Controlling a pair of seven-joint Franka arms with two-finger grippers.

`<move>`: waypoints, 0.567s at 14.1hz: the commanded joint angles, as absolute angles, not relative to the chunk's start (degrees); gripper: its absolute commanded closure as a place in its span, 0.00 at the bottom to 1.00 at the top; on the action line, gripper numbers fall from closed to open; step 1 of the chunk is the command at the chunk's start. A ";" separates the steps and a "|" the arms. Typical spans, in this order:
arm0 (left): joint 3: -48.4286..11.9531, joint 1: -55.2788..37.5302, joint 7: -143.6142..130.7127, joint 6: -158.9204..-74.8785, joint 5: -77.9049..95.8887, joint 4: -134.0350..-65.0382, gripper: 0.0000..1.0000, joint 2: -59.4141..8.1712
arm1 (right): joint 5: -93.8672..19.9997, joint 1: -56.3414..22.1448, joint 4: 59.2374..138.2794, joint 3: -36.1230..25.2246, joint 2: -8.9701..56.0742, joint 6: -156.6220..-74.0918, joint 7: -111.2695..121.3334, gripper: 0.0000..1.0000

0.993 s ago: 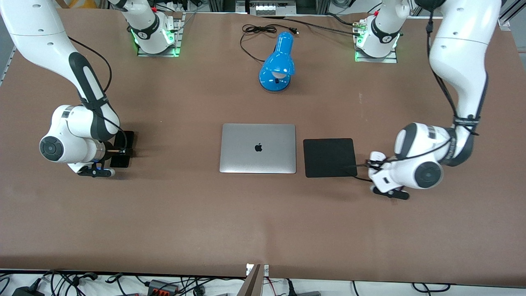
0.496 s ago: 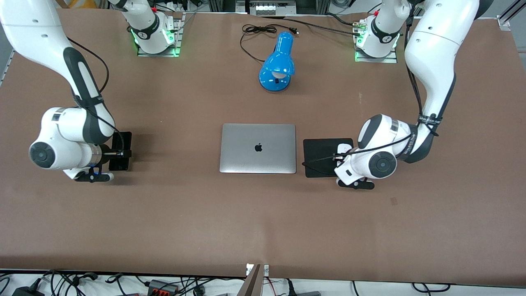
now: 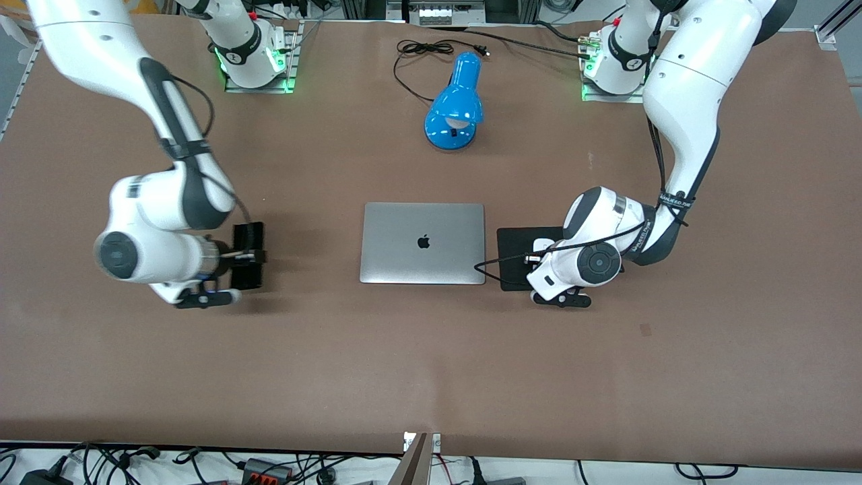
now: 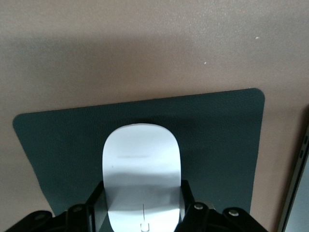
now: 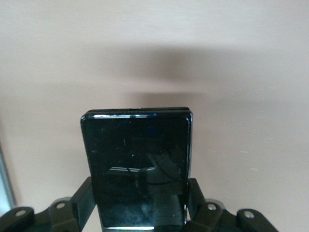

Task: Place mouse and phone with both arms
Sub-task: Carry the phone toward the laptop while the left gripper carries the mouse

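The left end effector [image 4: 143, 212] grips the white mouse [image 4: 142, 171] by its sides, its fingers [image 4: 96, 205] pressed against them, and holds it over the black mouse pad [image 3: 522, 250] — just beside the closed silver laptop [image 3: 423, 243]. The right end effector [image 5: 140, 205] is clamped on the black phone [image 5: 139, 169], carrying it over bare table [image 3: 303, 337] toward the laptop, the phone's glossy face up. A blue desk lamp [image 3: 456, 104] lies on the table, well apart from both end effectors.
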State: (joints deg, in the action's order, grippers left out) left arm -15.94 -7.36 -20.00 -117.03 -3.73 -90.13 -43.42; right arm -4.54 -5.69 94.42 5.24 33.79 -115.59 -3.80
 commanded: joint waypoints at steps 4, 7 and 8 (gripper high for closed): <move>-16.00 -6.68 -20.83 -116.98 -3.25 -90.62 0.00 -43.24 | -4.84 -12.99 92.99 5.01 37.52 -120.05 -15.70 0.73; -15.47 -5.28 -21.71 -115.33 -3.16 -89.74 0.00 -42.11 | -4.66 -15.81 93.08 4.92 38.76 -121.72 -20.12 0.73; -15.38 -4.23 -21.36 -113.31 -3.34 -89.13 0.00 -41.06 | -4.66 -16.60 93.08 4.92 39.46 -122.42 -21.52 0.73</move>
State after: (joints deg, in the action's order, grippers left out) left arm -15.62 -6.01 -21.32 -116.49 -3.73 -89.82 -43.23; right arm -4.54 -15.44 94.36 5.23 38.35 -121.97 -18.89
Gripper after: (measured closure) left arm 0.000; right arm 0.207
